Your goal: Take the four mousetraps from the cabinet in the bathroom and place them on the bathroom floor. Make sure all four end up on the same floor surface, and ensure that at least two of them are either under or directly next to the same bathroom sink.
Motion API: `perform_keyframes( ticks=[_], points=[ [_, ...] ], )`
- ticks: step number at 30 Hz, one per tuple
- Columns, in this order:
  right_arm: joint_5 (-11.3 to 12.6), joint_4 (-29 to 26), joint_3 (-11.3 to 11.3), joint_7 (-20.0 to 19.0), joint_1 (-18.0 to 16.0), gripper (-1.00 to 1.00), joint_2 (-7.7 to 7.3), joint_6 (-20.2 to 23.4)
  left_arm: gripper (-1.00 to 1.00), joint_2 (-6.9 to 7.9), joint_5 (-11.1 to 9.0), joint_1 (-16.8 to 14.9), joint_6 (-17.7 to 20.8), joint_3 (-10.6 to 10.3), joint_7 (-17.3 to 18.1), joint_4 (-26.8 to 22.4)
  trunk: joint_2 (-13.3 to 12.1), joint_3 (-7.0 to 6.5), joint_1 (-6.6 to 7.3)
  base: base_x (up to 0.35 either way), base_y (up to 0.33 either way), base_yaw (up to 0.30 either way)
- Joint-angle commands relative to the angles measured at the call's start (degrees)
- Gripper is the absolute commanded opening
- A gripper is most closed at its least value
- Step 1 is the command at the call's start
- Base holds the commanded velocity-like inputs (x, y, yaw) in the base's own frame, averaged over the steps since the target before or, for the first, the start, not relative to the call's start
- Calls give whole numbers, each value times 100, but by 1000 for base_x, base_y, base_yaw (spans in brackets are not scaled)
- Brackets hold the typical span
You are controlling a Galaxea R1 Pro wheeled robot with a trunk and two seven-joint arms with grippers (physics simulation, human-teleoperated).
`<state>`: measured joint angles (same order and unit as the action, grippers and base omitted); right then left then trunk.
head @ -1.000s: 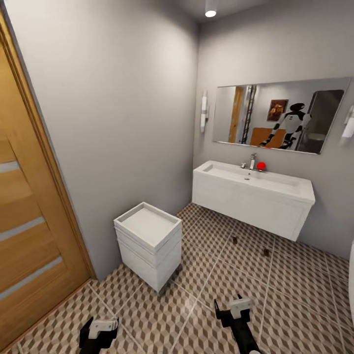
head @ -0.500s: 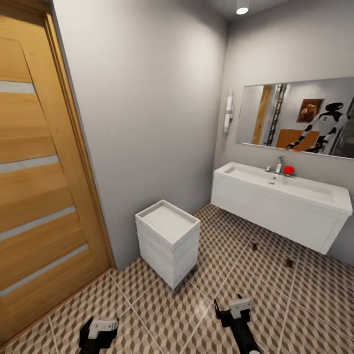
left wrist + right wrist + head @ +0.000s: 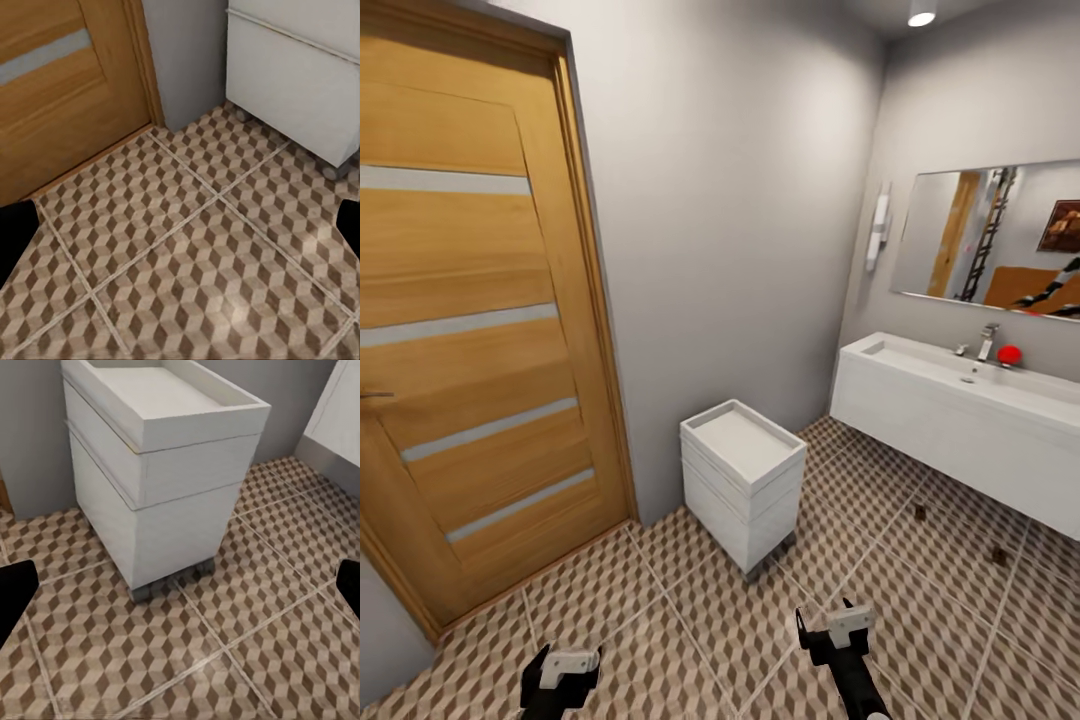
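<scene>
Bathroom corner seen from the head view: large square floor tiles (image 3: 690, 620) with a brown-and-beige cube pattern and pale grout. Tall orange-wood door with pale horizontal strips (image 3: 470, 330) at the left, set in a grey wall. Small boxy white drawer unit with a shallow basin top (image 3: 743, 478) standing on the tiles near the wall corner, resting on small casters in the right wrist view (image 3: 161, 472). Long white wall-hung washbasin with a chrome tap (image 3: 960, 420) at the right, a small red round object (image 3: 1010, 354) beside the tap, a wide mirror (image 3: 990, 240) above.

Two small dark mousetrap boards on the tiles: one (image 3: 920, 512) just in front of the long washbasin, the other (image 3: 998, 555) farther right, well apart from both pincers.

Left pincer (image 3: 560, 672) low over the tiles, fingers spread wide, holding nothing. Right pincer (image 3: 832, 630) likewise open and empty, facing the small white unit.
</scene>
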<state>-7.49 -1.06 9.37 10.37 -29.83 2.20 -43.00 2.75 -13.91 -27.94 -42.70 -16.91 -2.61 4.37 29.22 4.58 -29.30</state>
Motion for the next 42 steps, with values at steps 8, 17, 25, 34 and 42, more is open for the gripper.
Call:
perform_keyframes(
  ticks=[8,17,25,34,42],
  points=[
    [-60,4,12,60,-6,100,0,-6,100,-3,-15,-10,-28,-49,-28,20,12,12,0,-314,90,284],
    [-60,2,12,62,-6,100,0,-6,100,-3,-15,-10,-28,-49,-27,20,12,12,0,-318,107,284],
    [-60,3,12,62,-6,100,0,-6,100,-3,-15,-10,-28,-49,-29,20,12,12,0,-318,109,284],
    [-60,3,12,62,-6,100,0,-6,100,-2,-15,-10,-28,-49,-29,20,12,12,0,-237,89,284],
    [-60,6,12,62,-6,100,0,-6,100,-2,-15,-10,-28,-49,-29,20,12,12,0,-25,10,284]
  ],
)
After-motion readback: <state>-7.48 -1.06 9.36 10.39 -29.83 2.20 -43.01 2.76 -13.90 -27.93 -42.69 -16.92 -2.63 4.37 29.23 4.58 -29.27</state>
